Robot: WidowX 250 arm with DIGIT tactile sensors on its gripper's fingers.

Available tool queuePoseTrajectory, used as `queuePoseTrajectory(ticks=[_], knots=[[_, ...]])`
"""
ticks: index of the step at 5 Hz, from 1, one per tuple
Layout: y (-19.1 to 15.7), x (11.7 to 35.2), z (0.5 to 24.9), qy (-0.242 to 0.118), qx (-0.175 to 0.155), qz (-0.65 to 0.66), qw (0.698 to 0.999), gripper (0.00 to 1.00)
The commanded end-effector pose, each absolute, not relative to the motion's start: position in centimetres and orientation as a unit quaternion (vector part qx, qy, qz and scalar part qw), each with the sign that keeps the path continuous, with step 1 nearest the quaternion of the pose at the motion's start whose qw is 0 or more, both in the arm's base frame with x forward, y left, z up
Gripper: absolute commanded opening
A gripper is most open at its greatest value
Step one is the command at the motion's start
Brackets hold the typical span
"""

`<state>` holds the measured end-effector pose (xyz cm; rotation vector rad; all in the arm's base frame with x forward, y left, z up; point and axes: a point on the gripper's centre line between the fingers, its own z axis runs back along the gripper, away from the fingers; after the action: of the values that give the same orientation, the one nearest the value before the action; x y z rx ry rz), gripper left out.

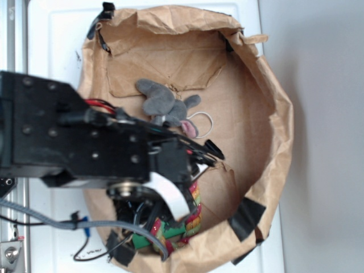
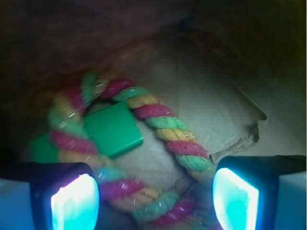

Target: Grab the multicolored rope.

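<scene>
The multicolored rope (image 2: 165,124), twisted in red, yellow and green, lies curled in a loop on the brown paper floor. In the wrist view it wraps around a green block (image 2: 112,128). One stretch of the rope crosses between my two fingers. My gripper (image 2: 156,199) is open, its glowing pads (image 2: 74,201) on either side of that stretch and apart from it. In the exterior view the arm covers most of the rope (image 1: 195,213), which shows at the near rim beside the green block (image 1: 165,232). The gripper itself is partly visible there.
A crumpled brown paper bag wall (image 1: 273,114) rings the floor, taped with black patches (image 1: 247,219). A grey plush mouse (image 1: 165,108) lies toward the back beside a white ring (image 1: 203,122). Cables hang under the arm at the lower left.
</scene>
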<state>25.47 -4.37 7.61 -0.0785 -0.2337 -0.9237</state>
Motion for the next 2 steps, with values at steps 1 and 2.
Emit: queuePoseTrajectory(ticks=[1, 2], knots=[[-5.08, 25.82, 10.0, -0.073, -0.027, -0.521, 0.85, 1.0], [-4.49, 25.49, 9.16, -0.06, -0.024, -0.555, 0.83, 1.0]])
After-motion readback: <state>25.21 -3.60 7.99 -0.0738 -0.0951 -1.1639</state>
